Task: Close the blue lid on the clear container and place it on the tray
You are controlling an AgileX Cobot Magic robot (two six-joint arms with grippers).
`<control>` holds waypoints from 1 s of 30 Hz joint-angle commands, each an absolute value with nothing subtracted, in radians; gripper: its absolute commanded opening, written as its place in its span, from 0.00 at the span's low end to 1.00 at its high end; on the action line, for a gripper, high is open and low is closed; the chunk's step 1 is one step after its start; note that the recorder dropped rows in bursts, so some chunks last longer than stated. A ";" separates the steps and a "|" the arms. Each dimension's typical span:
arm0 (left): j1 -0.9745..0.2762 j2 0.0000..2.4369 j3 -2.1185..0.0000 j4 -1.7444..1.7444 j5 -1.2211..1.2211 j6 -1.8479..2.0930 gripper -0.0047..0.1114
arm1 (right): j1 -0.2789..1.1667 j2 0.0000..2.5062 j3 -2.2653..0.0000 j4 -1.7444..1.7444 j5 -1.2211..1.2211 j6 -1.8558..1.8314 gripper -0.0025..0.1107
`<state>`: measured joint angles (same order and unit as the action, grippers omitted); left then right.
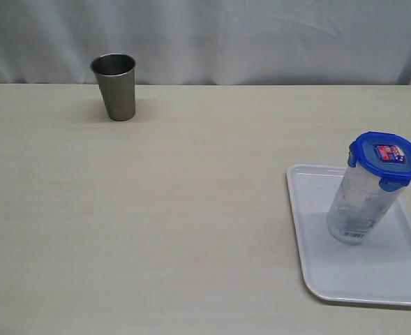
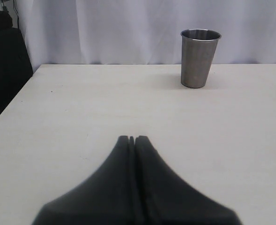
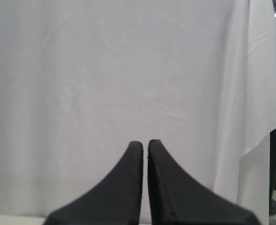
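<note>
Left tool point(image 2: 134, 138): tips pressed together, nothing between them. It hangs low over the bare surface point(image 1: 191, 209), pointing toward the steel cup point(image 2: 199, 58), and is well apart from it.

Right tool point(image 3: 145, 143): tips together with only a hairline gap, holding nothing. It faces the white curtain point(image 3: 105, 70). No task item appears in its view.

Neither tool shows in the exterior view.

Task items: the clear container point(image 1: 359, 209) stands on its base on the tray point(image 1: 310, 230), toward the tray's far half. The blue lid point(image 1: 386, 159) sits on its mouth, sticker side up. The flap facing the camera appears folded down. The others cannot be confirmed.

Judgement: closing and placing look complete. For a good finish, keep both tools clear of the tray, since the tall, narrow container would tip easily if brushed. If a check press on the lid is wanted, approach from directly above.

Obstructions: none near the tray. The steel cup stands at the far left of the surface, well away.
</note>
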<state>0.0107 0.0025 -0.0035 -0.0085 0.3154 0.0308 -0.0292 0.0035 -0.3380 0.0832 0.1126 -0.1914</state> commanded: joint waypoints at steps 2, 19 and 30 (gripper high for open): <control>0.011 0.000 0.000 -0.007 0.310 0.025 0.04 | -0.032 0.000 -0.158 0.029 0.009 -0.140 0.06; 0.011 0.000 0.000 -0.007 0.310 0.025 0.04 | -0.032 0.000 0.000 0.000 -0.067 -0.188 0.06; 0.011 0.000 0.000 -0.007 0.310 0.025 0.04 | -0.032 0.000 0.000 -0.133 0.187 0.032 0.06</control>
<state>0.0107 0.0025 -0.0035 -0.0085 0.3154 0.0308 -0.0292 0.0035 -0.0023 -0.1433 0.1177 0.0000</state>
